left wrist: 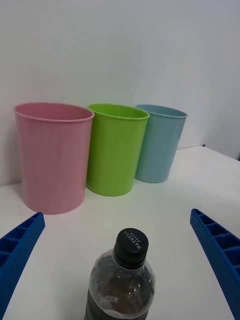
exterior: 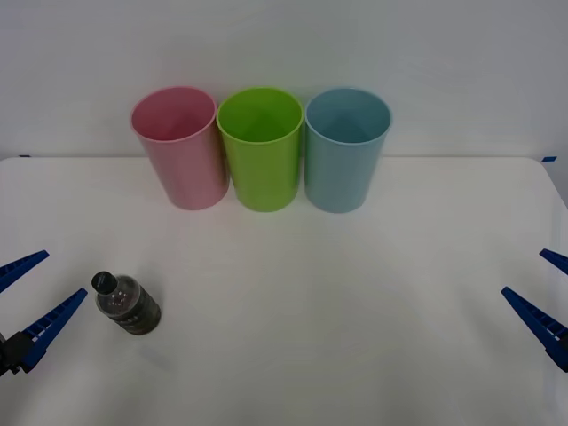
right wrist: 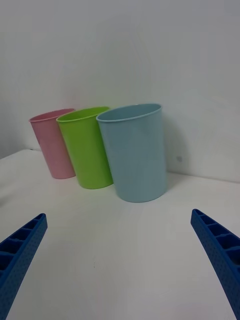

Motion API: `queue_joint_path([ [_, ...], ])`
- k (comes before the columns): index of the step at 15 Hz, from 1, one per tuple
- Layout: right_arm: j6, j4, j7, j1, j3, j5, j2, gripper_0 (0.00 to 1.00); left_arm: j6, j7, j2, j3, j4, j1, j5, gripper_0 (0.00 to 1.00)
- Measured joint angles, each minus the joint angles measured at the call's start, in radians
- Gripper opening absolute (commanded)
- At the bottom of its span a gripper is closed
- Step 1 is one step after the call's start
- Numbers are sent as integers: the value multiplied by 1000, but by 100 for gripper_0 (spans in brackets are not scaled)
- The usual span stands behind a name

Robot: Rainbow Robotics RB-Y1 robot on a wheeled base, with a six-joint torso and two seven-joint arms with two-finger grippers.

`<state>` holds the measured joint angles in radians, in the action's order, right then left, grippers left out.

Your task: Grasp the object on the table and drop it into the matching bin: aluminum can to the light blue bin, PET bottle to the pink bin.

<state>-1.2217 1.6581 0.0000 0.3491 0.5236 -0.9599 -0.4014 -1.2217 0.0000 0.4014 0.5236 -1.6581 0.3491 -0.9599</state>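
A small clear PET bottle [exterior: 127, 305] [left wrist: 121, 282] with a black cap and dark lower body stands upright on the white table [exterior: 311, 293], near its front left. My left gripper [exterior: 28, 295] [left wrist: 120, 272] is open just left of the bottle, which stands ahead of its spread blue fingers. The pink bin [exterior: 180, 146] [left wrist: 52, 155] [right wrist: 52, 143] stands at the back left of a row of three, the light blue bin [exterior: 346, 147] [right wrist: 135, 151] [left wrist: 159, 142] at the right. My right gripper [exterior: 543, 294] [right wrist: 117, 267] hangs open at the table's right edge, holding nothing.
A green bin [exterior: 261, 146] [right wrist: 86, 146] [left wrist: 114, 148] stands between the pink and light blue bins, all three touching or nearly so. A white wall rises behind them. Open tabletop lies between the bottle and the bins.
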Motion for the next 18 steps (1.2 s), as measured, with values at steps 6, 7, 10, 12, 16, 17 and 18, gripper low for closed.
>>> queue_joint_path([
  [6,0,0,0,0,0,0,0,100,6,-2,-15,-26,13,4,8,100],
  [7,0,0,0,0,0,0,0,100,8,-4,-14,-27,14,12,18,100],
  [10,0,0,0,0,0,0,0,100,8,-25,-2,-20,14,64,64,100],
  [12,0,0,0,0,0,0,0,100,7,-82,9,-15,14,100,77,100],
  [16,0,0,0,0,0,0,0,100,17,-190,10,-8,14,163,81,100],
  [17,0,0,0,0,0,0,0,100,24,-217,10,-11,16,177,83,100],
  [18,0,0,0,0,0,0,0,100,31,-240,10,-13,18,190,84,100],
])
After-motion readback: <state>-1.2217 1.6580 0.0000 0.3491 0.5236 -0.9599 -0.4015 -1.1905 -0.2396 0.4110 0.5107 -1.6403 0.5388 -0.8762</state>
